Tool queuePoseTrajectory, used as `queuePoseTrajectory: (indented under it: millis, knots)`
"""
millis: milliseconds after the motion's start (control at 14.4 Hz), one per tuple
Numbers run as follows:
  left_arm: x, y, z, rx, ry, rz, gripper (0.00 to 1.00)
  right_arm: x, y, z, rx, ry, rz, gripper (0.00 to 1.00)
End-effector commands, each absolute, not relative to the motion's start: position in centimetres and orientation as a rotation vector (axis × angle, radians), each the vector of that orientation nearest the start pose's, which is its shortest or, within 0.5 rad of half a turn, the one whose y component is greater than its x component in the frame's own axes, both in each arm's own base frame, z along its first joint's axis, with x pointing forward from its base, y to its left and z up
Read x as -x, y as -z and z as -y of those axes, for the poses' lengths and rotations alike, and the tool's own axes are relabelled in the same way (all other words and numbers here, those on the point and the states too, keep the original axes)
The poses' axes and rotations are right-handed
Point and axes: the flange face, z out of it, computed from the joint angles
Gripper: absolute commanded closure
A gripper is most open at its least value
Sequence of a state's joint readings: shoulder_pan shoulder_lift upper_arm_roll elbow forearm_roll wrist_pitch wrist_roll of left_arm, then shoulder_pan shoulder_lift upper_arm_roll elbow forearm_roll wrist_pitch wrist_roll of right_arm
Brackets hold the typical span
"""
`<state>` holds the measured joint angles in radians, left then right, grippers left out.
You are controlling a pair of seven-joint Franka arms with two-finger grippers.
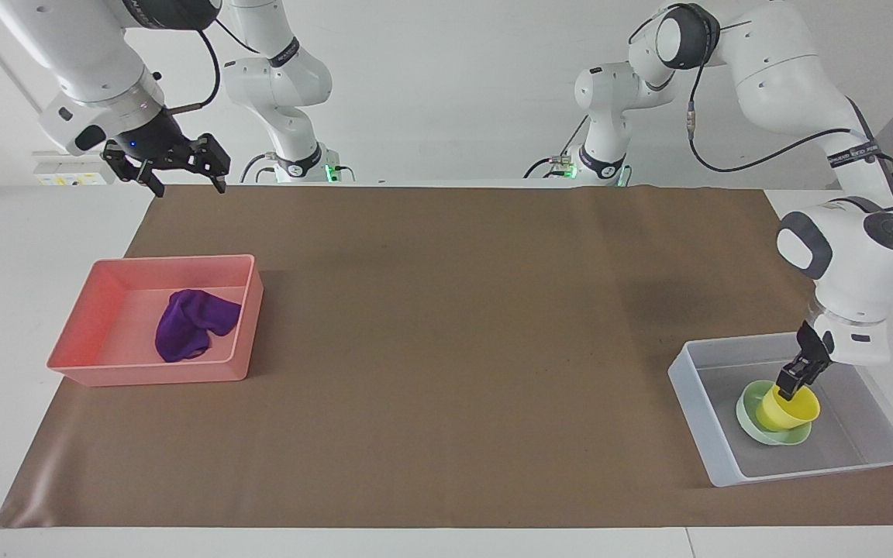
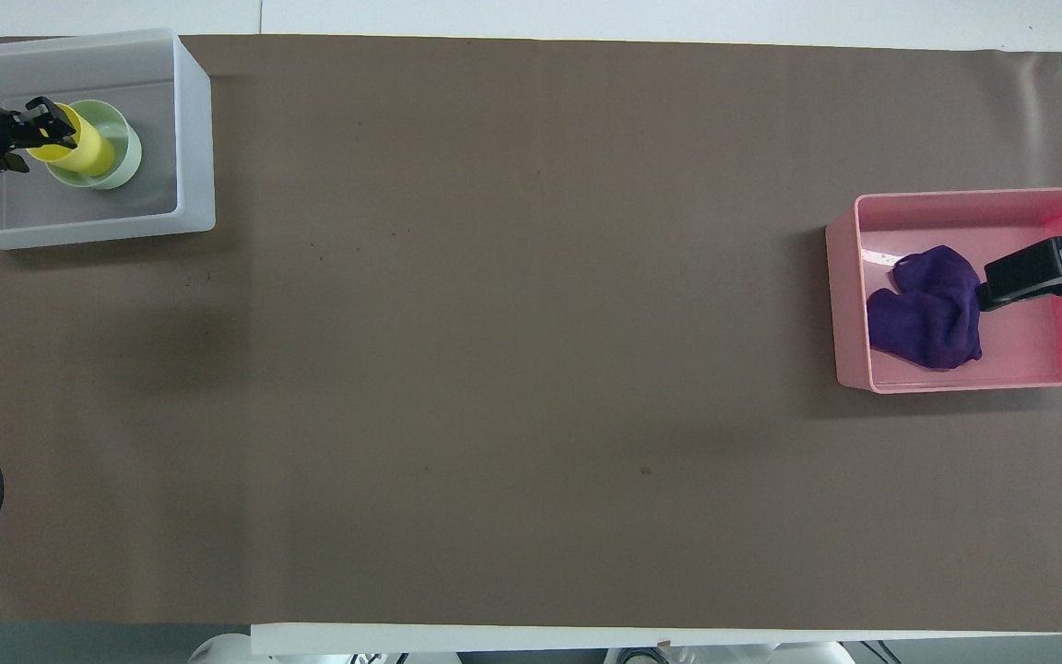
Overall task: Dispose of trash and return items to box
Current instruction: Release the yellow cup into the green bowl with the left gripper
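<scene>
The yellow cup (image 1: 784, 411) stands in the mint-green bowl (image 1: 749, 411) inside the translucent box (image 1: 706, 422) at the left arm's end of the table. My left gripper (image 1: 791, 384) is low at the cup's rim, on the side toward the robots, its fingers slightly apart around the rim. Cup (image 2: 88, 157), bowl (image 2: 125, 157), box (image 2: 194, 138) and left gripper (image 2: 56, 124) also show in the overhead view. The purple rag (image 1: 191, 322) lies in the pink tray (image 1: 144, 376). My right gripper (image 1: 187, 188) is open and empty, raised high over that tray.
A brown mat (image 1: 446, 349) covers most of the white table. The pink tray (image 2: 844, 304) with the rag (image 2: 927, 309) sits at the right arm's end of the table. One right gripper finger (image 2: 1029, 270) overlaps the tray in the overhead view.
</scene>
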<state>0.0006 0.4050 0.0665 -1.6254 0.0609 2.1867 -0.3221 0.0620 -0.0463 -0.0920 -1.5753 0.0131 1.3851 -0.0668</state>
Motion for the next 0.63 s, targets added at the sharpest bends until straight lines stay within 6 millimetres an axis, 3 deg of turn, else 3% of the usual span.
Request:
queuePoseTrajectory:
  millis: [0, 139, 278, 417, 557]
  knots:
    - [-61.2, -45.6, 0.2, 3.040, 0.082, 0.326, 0.00, -51.8, -62.6, 1.5, 3.109, -0.224, 0.039, 0.00]
    - [-55.8, -46.7, 2.2, 3.061, 0.087, 0.258, 0.00, -51.6, -62.3, 1.4, 3.105, -0.242, 0.048, 0.00]
    - [-52.1, -48.8, 4.1, 3.074, 0.065, 0.130, 0.00, -51.5, -62.3, 1.4, 3.099, -0.249, 0.054, 0.00]
    - [-50.2, -51.9, 5.3, 3.070, -0.008, -0.035, 0.00, -51.5, -62.3, 1.5, 3.099, -0.249, 0.052, 0.00]
    - [-50.2, -56.5, 5.3, 3.070, 0.005, -0.071, 0.00, -51.5, -62.3, 1.5, 3.099, -0.246, 0.051, 0.00]
